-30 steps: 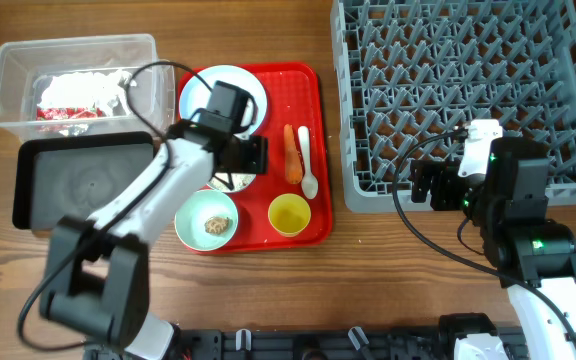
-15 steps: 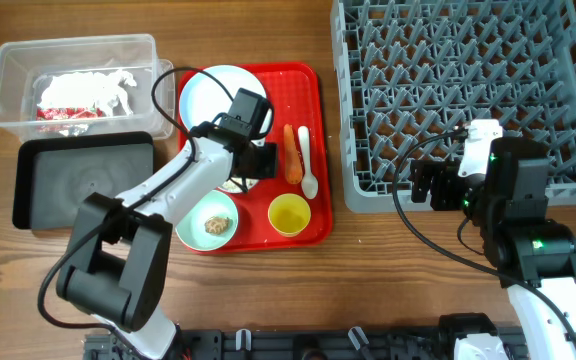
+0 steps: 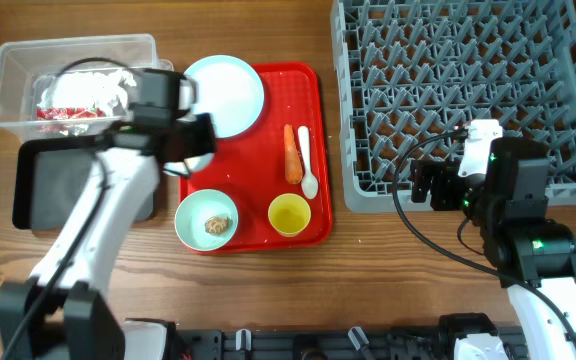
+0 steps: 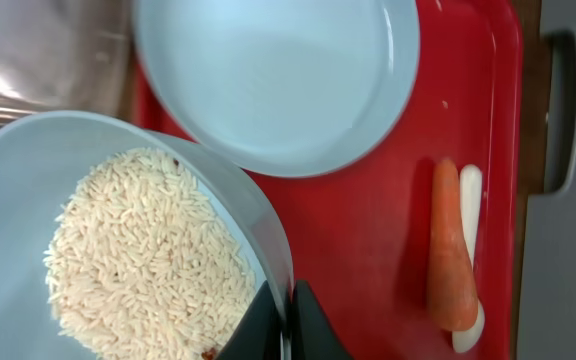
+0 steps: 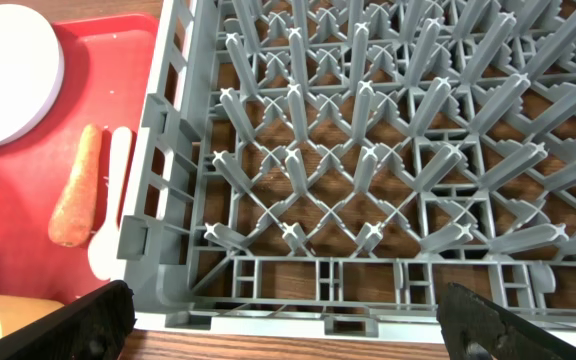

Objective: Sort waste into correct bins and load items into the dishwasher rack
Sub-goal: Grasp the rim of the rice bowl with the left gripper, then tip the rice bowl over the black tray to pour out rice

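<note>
My left gripper (image 4: 288, 318) is shut on the rim of the light blue bowl (image 4: 28, 180), which is full of white rice (image 4: 148, 260). In the overhead view the left gripper (image 3: 198, 140) hangs over the red tray's left edge, next to the black tray (image 3: 68, 185). The clear tub (image 3: 8, 60) holds the red-and-white wrapper (image 3: 78, 95). On the red tray (image 3: 268, 190) lie the pale plate (image 3: 228, 90), the carrot (image 3: 290, 153), the white spoon (image 3: 306, 160), the yellow cup (image 3: 289, 214) and the pale green bowl (image 3: 193, 210) with a brown lump (image 3: 215, 226). My right gripper (image 5: 288, 335) is open at the near edge of the grey rack (image 3: 468, 90).
The rack's near wall (image 5: 298, 275) lies between my right fingers (image 5: 88, 320), with upright pegs beyond it. The red tray's right edge runs close to the rack's left side. Bare wooden table shows along the front.
My left gripper has shut on the blue bowl's rim and carried it left, off the middle of the red tray toward the bins. The right arm has not moved.
</note>
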Controlling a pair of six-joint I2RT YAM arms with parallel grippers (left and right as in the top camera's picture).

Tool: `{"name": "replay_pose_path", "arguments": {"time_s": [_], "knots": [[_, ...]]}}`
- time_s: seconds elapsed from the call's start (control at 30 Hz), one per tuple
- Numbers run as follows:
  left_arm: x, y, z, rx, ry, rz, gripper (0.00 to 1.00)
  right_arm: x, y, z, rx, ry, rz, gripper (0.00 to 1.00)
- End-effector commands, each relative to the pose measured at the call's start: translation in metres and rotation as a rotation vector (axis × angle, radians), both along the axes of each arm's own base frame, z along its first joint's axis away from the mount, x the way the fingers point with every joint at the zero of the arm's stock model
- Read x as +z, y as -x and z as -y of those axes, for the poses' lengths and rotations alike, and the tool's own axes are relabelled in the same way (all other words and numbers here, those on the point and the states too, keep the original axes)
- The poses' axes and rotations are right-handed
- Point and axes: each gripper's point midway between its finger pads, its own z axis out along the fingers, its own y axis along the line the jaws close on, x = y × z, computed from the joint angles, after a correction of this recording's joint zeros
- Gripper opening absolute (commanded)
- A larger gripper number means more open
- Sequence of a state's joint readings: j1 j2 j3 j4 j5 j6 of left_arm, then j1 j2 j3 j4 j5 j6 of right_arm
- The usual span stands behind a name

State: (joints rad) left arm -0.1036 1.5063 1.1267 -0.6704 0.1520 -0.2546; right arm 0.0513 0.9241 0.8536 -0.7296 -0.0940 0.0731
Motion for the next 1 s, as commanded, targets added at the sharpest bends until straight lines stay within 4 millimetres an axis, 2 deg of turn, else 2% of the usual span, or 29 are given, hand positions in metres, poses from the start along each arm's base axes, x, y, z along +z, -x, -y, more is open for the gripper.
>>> {"name": "replay_pose_path", "arguments": {"time_s": [0.0, 0.33, 0.4, 0.63, 0.97], "knots": [[0.013, 0.000, -0.034, 0.098, 0.092, 0.012, 0.04, 0.011, -0.003, -0.003, 0.017, -0.004, 0.026, 1.00], [0.023, 0.004, -0.119, 0.264, 0.281, 0.057, 0.04, 0.009, -0.002, -0.003, 0.017, -0.003, 0.018, 1.00], [0.025, 0.006, -0.129, 0.284, 0.320, 0.068, 0.04, 0.009, -0.002, -0.003, 0.017, -0.003, 0.018, 1.00], [0.025, 0.010, -0.154, 0.300, 0.546, 0.102, 0.04, 0.009, -0.002, -0.003, 0.017, -0.003, 0.018, 1.00], [0.033, 0.009, -0.169, 0.263, 0.876, 0.182, 0.04, 0.009, -0.002, -0.003, 0.017, -0.003, 0.016, 1.00]]}}
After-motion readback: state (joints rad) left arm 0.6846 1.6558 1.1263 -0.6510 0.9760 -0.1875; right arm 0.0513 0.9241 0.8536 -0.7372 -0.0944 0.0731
